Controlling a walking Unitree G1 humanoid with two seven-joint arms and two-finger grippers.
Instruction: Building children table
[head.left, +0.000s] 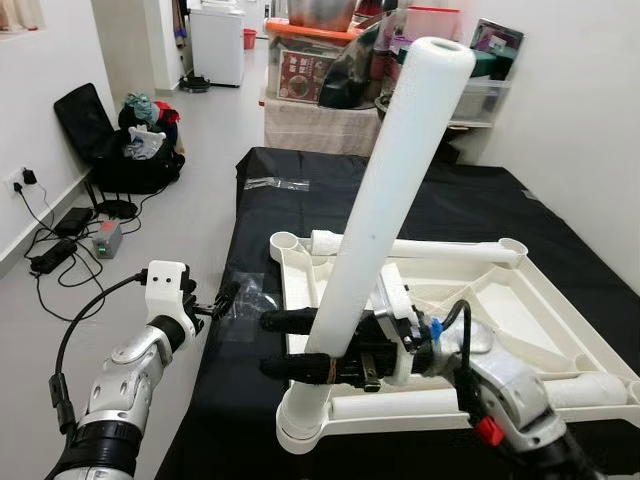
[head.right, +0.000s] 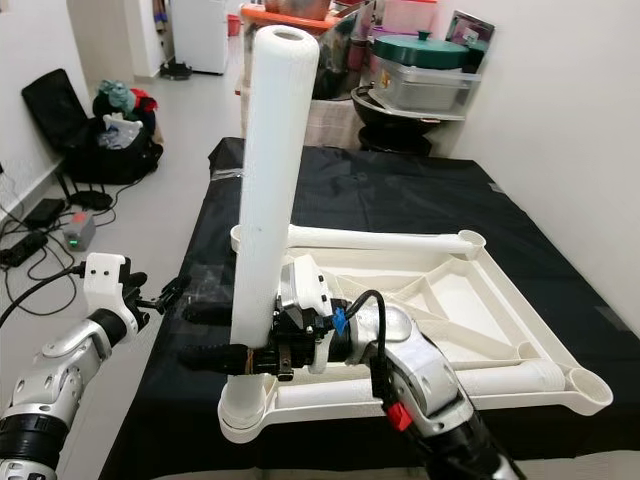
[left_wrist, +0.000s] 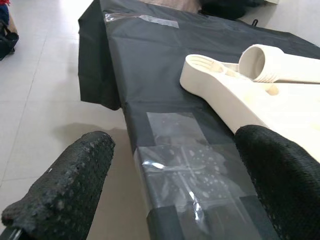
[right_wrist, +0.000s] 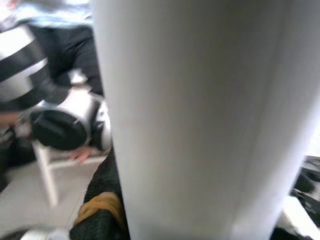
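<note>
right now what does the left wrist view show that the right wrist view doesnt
Left wrist view: the black cloth, clear tape strips near its edge, a corner socket of the upturned white tabletop, a loose leg lying on it, and the open left gripper. Right wrist view: a close, blurred upright leg and a person beyond. Both show white table parts.

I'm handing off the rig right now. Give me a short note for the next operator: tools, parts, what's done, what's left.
Right tool: shut on the upright table leg, whose foot sits in the near-left corner socket of the upside-down tabletop.
Left tool: open, empty, over the black sheet's left edge.
Loose leg lies on the tabletop's far side.
Done: one leg standing.
Left: confirm it is seated; fit the remaining legs.
</note>
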